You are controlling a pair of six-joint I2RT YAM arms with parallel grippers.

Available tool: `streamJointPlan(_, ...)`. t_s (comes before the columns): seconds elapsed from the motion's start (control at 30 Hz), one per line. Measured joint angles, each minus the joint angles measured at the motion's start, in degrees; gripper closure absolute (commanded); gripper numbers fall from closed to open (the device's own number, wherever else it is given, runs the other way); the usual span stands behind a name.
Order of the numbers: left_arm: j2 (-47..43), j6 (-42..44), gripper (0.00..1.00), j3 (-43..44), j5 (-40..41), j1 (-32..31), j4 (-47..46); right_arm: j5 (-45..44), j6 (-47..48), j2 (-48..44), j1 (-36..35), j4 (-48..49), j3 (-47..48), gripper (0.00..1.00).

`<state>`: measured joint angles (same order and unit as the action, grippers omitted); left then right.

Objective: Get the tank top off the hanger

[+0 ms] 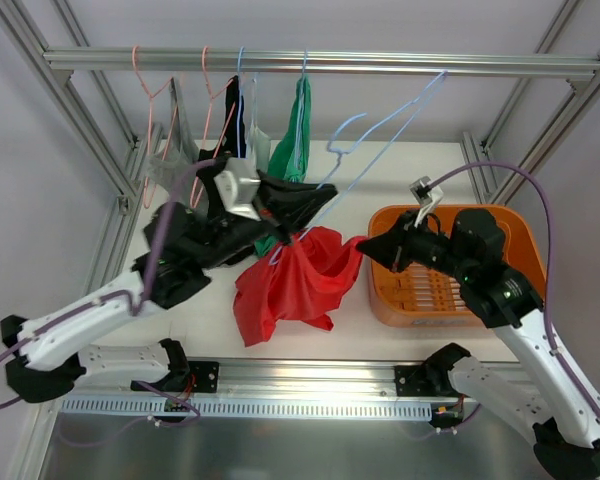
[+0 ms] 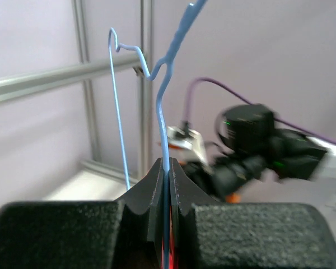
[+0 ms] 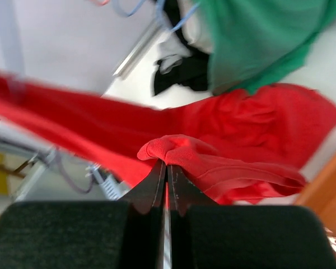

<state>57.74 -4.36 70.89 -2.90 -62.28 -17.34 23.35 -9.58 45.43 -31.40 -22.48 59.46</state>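
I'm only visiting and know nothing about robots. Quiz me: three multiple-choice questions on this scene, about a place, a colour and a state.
1. The orange basket sits: A) on the right arm's side B) on the floor C) far left.
2. The tank top in the right gripper is: A) green B) red C) black.
3. The left gripper is: A) wide open B) shut on the blue hanger C) holding cloth.
Answers: A, it lies by the right arm; B, red cloth is pinched; B, blue wire sits in the closed gripper.

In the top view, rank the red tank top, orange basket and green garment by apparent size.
1. orange basket, partly covered
2. red tank top, nearly alike, so unsure
3. green garment, clearly smallest
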Motion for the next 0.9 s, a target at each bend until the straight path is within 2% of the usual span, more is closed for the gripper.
streamJointPlan(0.2, 12.9, 12.4, 1.0, -3.1, 0.3, 0.0, -21.7, 5.2, -5.2, -4.4, -6.3, 4.5, -7.7, 0.96)
streamJointPlan(0.3, 17.5, 17.3, 1.0, -7.6, 0.8, 0.0, -36.3, 5.6, -7.5, -3.9, -8.9, 7.4, -13.0, 0.99)
streamJointPlan(0.47, 22.5, 22.2, 1.0, -9.2, 3.1, 0.0, -46.6, 3.4, -9.0, -1.6, -11.4, 7.8, -19.2, 0.99)
streamJointPlan(0.53, 23.0, 23.8, 1.0, -8.5, 3.9, 0.0, -48.4, 1.6, -9.1, -0.9, -12.1, 7.1, -19.6, 0.84)
streamJointPlan(0.6, 22.8, 25.5, 1.0, -8.1, 5.0, -0.4, -50.6, 0.0, -8.9, 0.0, -12.8, 7.1, -19.6, 0.78)
streamJointPlan(0.67, 21.9, 26.6, 1.0, -8.2, 5.9, -1.1, -51.8, -1.0, -8.5, 0.7, -13.4, 7.1, -19.6, 0.65)
streamJointPlan(0.7, 21.3, 26.9, 1.0, -8.2, 6.7, -1.6, -52.2, -1.6, -8.4, 1.0, -13.6, 7.0, -19.6, 0.41)
streamJointPlan(0.77, 18.3, 26.1, 1.0, -9.6, 9.6, -2.6, -51.7, -2.5, -8.4, 1.2, -13.9, 6.9, -19.6, 0.02)
streamJointPlan(0.9, 9.5, 19.3, 1.0, -12.7, 15.7, -4.9, -43.6, -5.5, -6.3, 0.7, -13.9, 5.4, -18.8, 0.01)
